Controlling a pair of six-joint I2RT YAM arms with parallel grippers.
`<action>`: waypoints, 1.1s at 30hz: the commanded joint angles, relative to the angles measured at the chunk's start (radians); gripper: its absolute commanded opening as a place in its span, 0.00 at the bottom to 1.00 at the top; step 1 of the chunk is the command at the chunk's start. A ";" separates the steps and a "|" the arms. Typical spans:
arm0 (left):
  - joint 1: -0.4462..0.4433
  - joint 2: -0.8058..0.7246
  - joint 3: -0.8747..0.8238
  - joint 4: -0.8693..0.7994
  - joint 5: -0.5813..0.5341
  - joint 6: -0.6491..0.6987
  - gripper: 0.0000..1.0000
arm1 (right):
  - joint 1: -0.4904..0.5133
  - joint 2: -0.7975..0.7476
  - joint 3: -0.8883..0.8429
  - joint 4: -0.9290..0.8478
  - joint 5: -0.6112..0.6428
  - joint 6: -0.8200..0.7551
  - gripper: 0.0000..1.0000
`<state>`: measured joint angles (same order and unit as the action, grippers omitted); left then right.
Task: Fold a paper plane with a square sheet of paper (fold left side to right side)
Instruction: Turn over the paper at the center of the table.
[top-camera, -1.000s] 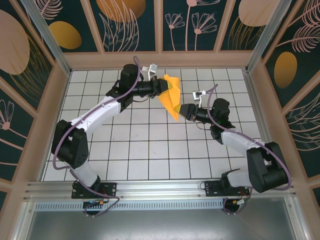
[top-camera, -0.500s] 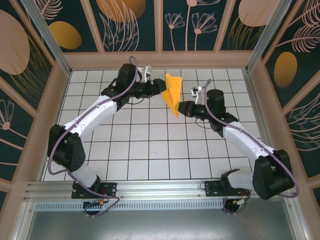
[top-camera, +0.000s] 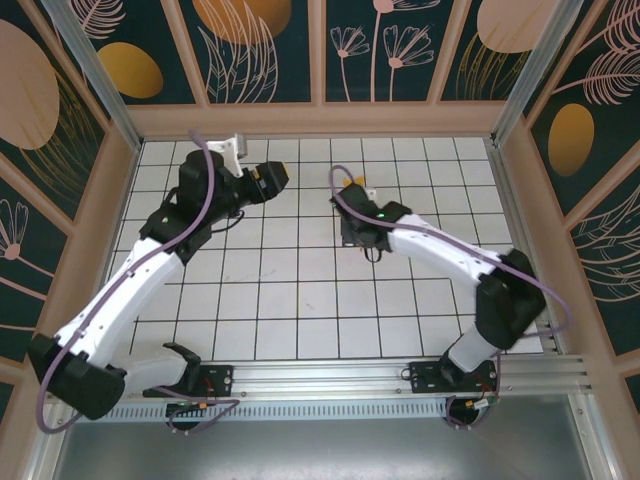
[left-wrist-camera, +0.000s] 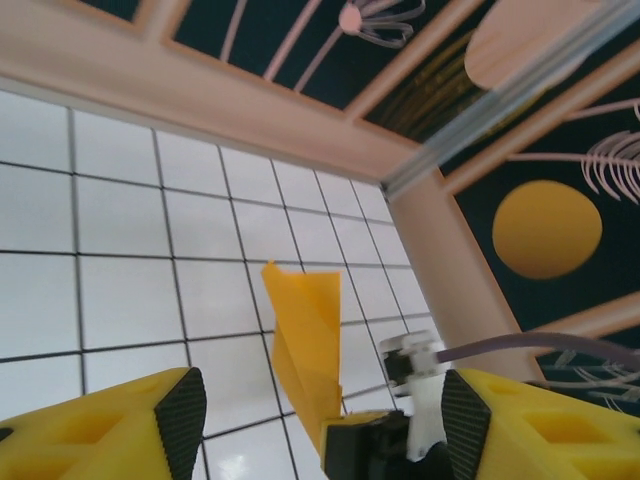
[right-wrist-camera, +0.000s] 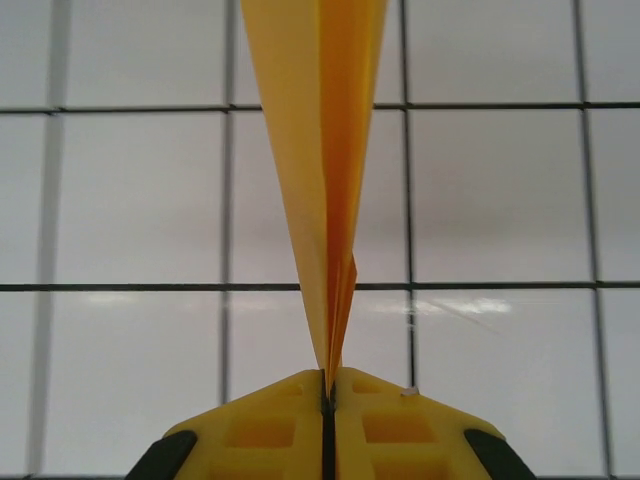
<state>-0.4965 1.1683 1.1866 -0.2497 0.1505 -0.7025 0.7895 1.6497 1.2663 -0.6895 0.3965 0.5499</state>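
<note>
The square sheet of paper is folded into a narrow, creased orange-yellow paper plane (right-wrist-camera: 320, 150). My right gripper (right-wrist-camera: 328, 378) is shut on its lower end, and the paper rises edge-on from the closed jaws over the white tiles. In the left wrist view the paper plane (left-wrist-camera: 305, 335) stands up from the dark right gripper (left-wrist-camera: 370, 448), well ahead of my open left gripper (left-wrist-camera: 323, 418), whose pads (left-wrist-camera: 182, 415) touch nothing. From above, my left gripper (top-camera: 272, 177) sits about two tiles left of the right gripper (top-camera: 353, 226); the paper is largely hidden under that wrist.
The white gridded table (top-camera: 300, 300) is fenced by a wooden frame (top-camera: 320, 120) with dark patterned panels behind. A metal post (top-camera: 515, 90) stands at the back right corner. Open tiles lie between and in front of the arms.
My left gripper opened, let go of the paper and drew back to the left. The right gripper closed on the paper, lowered it and turned to face the table.
</note>
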 joint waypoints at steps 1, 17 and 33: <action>0.001 -0.079 -0.051 0.004 -0.123 0.005 0.67 | 0.059 0.153 0.116 -0.263 0.269 0.080 0.13; 0.001 -0.117 -0.066 -0.026 -0.164 0.022 0.69 | 0.127 0.494 0.332 -0.242 0.161 -0.040 0.34; 0.000 0.093 -0.243 0.213 0.119 -0.129 0.70 | -0.142 -0.232 -0.262 0.246 -0.346 -0.026 0.65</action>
<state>-0.4965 1.1870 0.9810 -0.1585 0.1276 -0.7723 0.7204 1.4952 1.1080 -0.5644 0.1940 0.5228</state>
